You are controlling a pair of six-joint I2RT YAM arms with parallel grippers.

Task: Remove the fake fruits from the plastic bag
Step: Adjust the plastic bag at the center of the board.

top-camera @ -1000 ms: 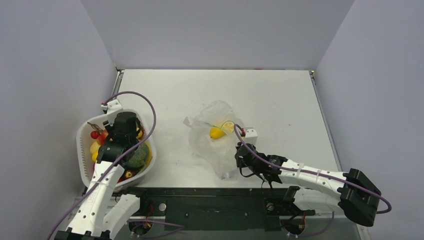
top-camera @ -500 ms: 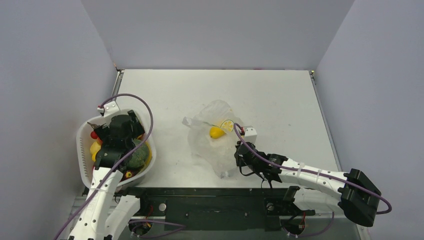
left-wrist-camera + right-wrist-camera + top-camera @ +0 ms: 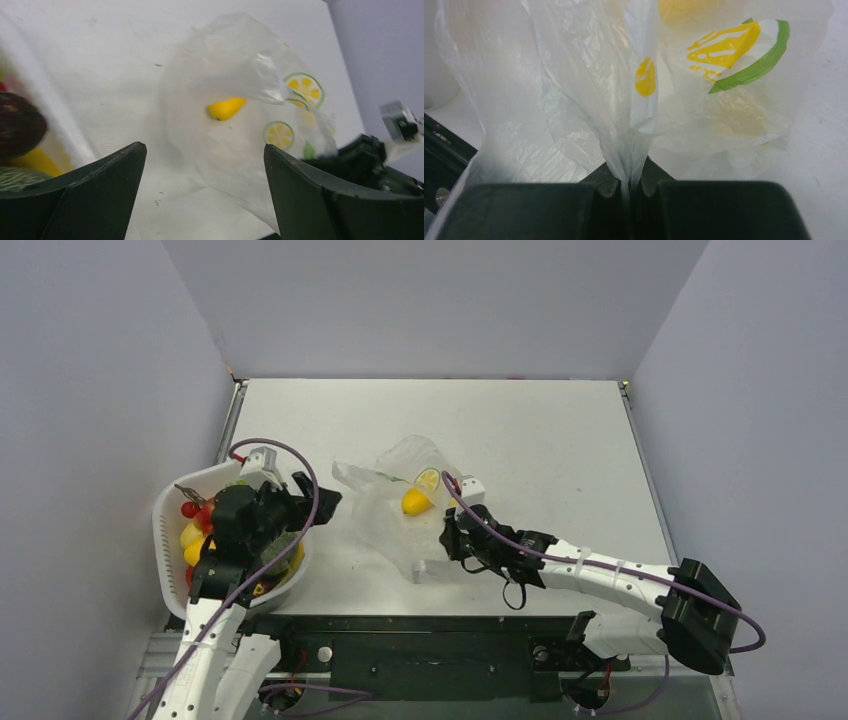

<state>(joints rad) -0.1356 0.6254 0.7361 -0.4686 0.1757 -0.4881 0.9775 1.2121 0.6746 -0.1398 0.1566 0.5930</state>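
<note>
The transparent plastic bag [image 3: 395, 515] with lemon-slice prints lies at mid table; it also shows in the left wrist view [image 3: 235, 105] and the right wrist view [image 3: 589, 85]. A yellow fake fruit [image 3: 411, 502] sits inside it, also seen in the left wrist view [image 3: 226, 108]. My right gripper [image 3: 449, 538] is shut on a bunched fold of the bag's film [image 3: 629, 165] at its near right side. My left gripper [image 3: 322, 498] is open and empty, at the basket's right rim, pointing at the bag's left side.
A white oval basket [image 3: 170, 550] at the left edge holds several fake fruits [image 3: 192, 532], red, yellow and green. A black rail runs along the table's near edge [image 3: 420, 625]. Grey walls stand on three sides.
My left gripper has swung right from over the basket toward the bag. My right gripper has pulled the bag and the yellow fruit to the left.
</note>
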